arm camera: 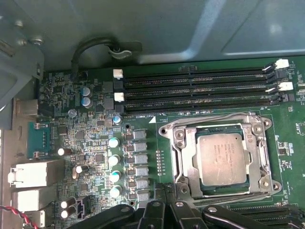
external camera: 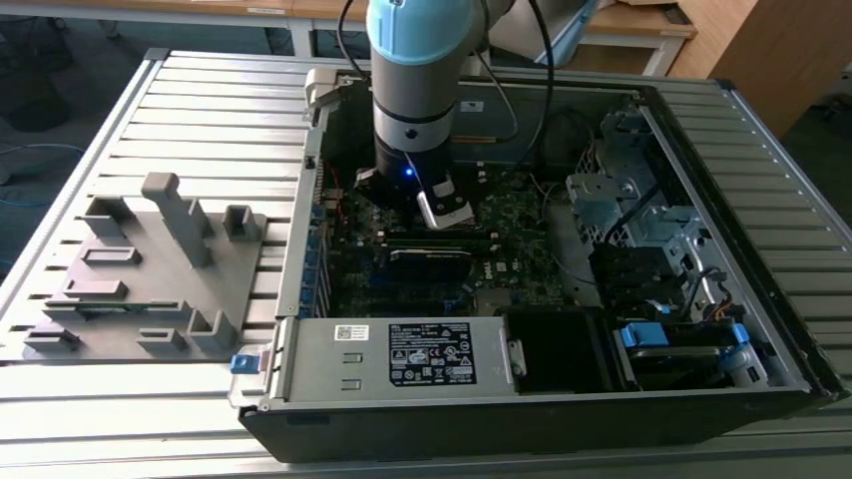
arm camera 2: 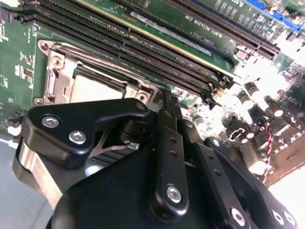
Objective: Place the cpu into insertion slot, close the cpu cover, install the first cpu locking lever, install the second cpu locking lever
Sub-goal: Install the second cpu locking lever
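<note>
Sitting flat in the insertion slot point(arm camera: 220, 160), the cpu point(arm camera: 222, 157) is already in its place on the green board point(arm camera: 95, 143), so the first job looks done. The cpu cover point(arm camera: 259, 152) seems to lie down around the chip like a silver frame. Whether the two locking levers are hooked yet is too hard to tell. The gripper point(arm camera 2: 164, 102) hangs just beside the slot, holding nothing, and its black fingers point(arm camera 2: 167, 143) look pressed close together.
</note>
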Robot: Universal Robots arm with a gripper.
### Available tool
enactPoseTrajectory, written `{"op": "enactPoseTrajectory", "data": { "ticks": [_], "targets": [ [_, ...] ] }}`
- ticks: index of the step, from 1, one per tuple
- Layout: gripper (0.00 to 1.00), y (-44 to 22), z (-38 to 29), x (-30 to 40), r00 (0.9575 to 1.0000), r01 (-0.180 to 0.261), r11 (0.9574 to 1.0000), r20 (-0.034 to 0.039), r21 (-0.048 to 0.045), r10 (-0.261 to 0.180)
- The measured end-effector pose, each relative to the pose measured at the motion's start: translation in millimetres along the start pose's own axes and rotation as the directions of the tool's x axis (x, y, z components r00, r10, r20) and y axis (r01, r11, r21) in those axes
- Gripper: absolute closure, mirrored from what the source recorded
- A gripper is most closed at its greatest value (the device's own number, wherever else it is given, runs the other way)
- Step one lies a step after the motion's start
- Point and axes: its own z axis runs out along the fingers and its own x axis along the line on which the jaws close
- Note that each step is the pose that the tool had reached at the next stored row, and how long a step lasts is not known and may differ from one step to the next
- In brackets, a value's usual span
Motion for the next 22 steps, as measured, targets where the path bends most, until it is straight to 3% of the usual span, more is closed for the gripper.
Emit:
{"op": "enactPoseTrajectory", "data": {
  "ticks": [4, 13, 22],
  "targets": [
    [0.9, 0.2, -1.6, 0.0, 1.0, 0.0, 1.0, 0.0003, -0.0002, 0.0],
    [0.9, 2.3, -15.8, -0.1, 1.0, 0.0, 1.0, 0.0001, -0.0001, 0.0],
    [0.9, 2.4, -16.8, -0.2, 1.0, 0.0, 1.0, 0.0, -0.0001, 0.0]
  ]
}}
